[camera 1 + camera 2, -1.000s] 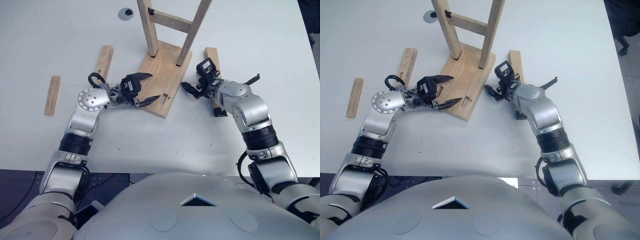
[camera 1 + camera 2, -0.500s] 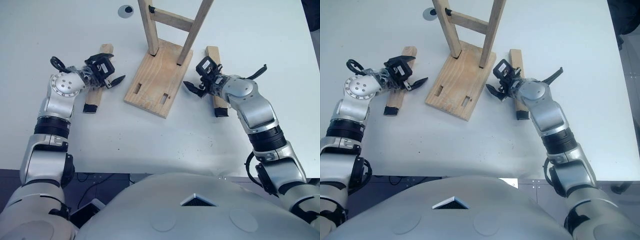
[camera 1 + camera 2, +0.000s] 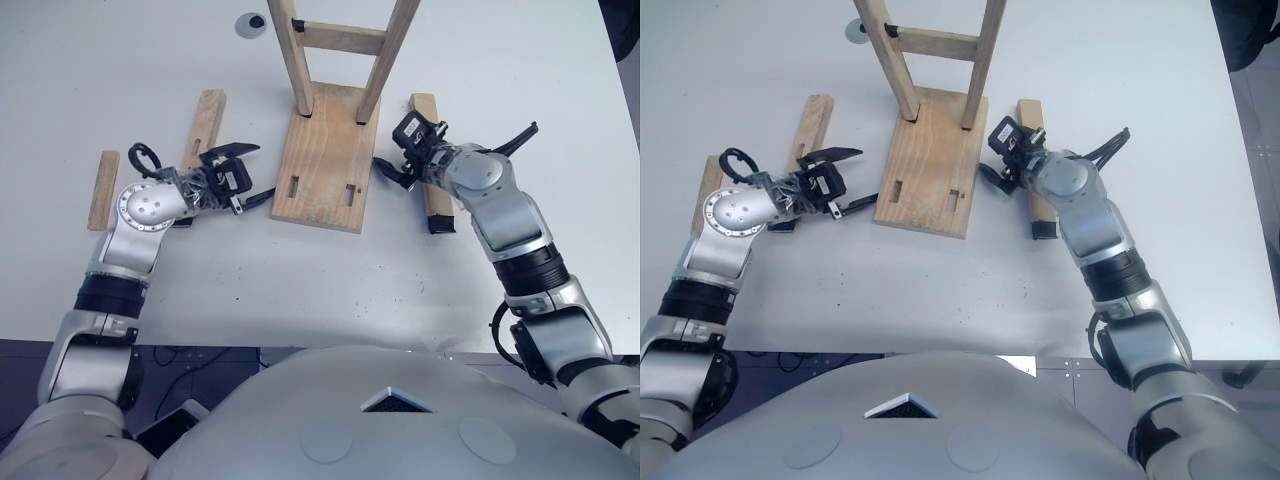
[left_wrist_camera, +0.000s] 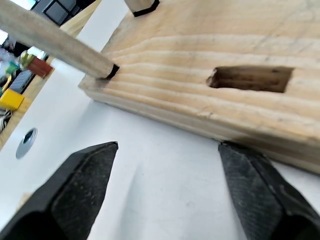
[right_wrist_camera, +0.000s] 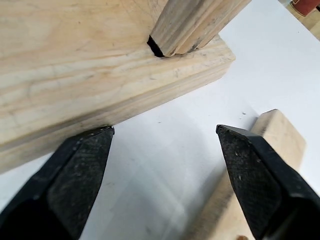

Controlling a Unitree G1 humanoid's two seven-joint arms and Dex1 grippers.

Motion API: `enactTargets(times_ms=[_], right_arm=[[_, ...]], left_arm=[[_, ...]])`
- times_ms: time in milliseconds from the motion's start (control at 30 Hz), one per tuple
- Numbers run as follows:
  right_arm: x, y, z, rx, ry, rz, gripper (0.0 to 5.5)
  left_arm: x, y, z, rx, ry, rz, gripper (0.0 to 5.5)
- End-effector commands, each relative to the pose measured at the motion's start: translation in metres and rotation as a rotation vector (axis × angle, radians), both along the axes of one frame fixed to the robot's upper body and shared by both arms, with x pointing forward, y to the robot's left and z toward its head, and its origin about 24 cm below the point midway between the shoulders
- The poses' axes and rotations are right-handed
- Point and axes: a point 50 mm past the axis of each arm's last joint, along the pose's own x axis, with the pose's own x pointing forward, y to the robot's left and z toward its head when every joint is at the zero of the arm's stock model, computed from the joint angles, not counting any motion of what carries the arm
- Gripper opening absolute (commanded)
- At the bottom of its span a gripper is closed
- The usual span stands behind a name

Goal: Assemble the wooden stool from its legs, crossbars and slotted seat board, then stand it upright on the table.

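White surface (image 3: 300, 280) stretching out under everything, wooden parts scattered across.

Far left: short crossbar (image 3: 104, 190) lying flat, well apart from the rest. Next along, loose leg (image 3: 209, 112) flat on the surface, just behind the left arm.

Then left pincer (image 3: 258, 172), spread wide, holding nothing, tips aimed at the left edge of the seat board (image 3: 322, 150), just beside it, one apparently touching. From the wrist, dark fingers (image 4: 85, 175) either side of bare surface, one empty slot (image 4: 250, 79) straight ahead.

Middle now: seat board flat, underside up, two legs (image 3: 297, 60) planted upright in the far slots, joined by a fitted crossbar (image 3: 343, 38). Two near slots (image 3: 352, 193) open and waiting.

Right of the board: right pincer (image 3: 390, 173), also spread wide and empty, hovering close by the board's right edge, near the seated leg on that side. Under and beyond it, second loose leg (image 3: 423, 106) flat on the surface.

Progress, at a guess: about halfway. Done: one leg pair with its crossbar seated in the board. Left to do: both loose legs and the short crossbar to join and press into the near slots, then flipping the whole lot to stand upright.
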Motion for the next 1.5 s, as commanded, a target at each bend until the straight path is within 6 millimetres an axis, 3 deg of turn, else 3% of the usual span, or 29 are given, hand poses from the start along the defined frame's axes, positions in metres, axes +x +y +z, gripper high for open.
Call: enactTargets(times_ms=[33, 100, 200, 367, 567, 767, 1067, 1200, 1267, 1367, 1500], right_arm=[[0.003, -0.014, 0.015, 0.084, -0.065, -0.078, 3.76], [0.0, -0.016, 0.015, 0.123, -0.086, -0.094, 3.76], [-0.009, -0.017, 0.014, 0.153, -0.1, -0.097, 3.76], [-0.009, -0.017, 0.013, 0.153, -0.11, -0.135, 3.76], [-0.012, -0.018, 0.007, 0.136, -0.073, -0.136, 3.76], [-0.012, -0.02, 0.005, 0.116, -0.05, -0.138, 3.76], [-0.011, -0.02, 0.006, 0.111, -0.04, -0.122, 3.76], [-0.008, -0.022, 0.01, 0.103, -0.059, -0.121, 3.76], [-0.001, -0.028, 0.02, 0.092, -0.085, -0.118, 3.76], [0.018, -0.048, 0.051, 0.067, -0.159, -0.133, 3.76], [0.052, -0.078, 0.112, -0.033, -0.368, -0.18, 3.76]], left_arm=[[-0.011, 0.039, 0.023, -0.359, -0.034, 0.355, 3.72], [-0.019, 0.067, 0.04, -0.506, -0.097, 0.513, 3.72], [-0.023, 0.097, 0.048, -0.531, -0.138, 0.629, 3.72], [-0.047, 0.132, 0.015, -0.481, -0.065, 0.713, 3.72], [-0.067, 0.167, -0.001, -0.457, -0.023, 0.829, 3.72], [-0.085, 0.174, -0.025, -0.455, 0.108, 0.893, 3.72], [-0.096, 0.177, -0.034, -0.485, 0.173, 0.932, 2.21], [-0.099, 0.175, -0.039, -0.422, 0.195, 0.921, 1.59], [-0.099, 0.174, -0.04, -0.408, 0.199, 0.911, 1.29], [-0.099, 0.165, -0.043, -0.307, 0.216, 0.812, 1.25], [-0.077, 0.163, -0.03, -0.327, 0.099, 0.815, 1.25]])
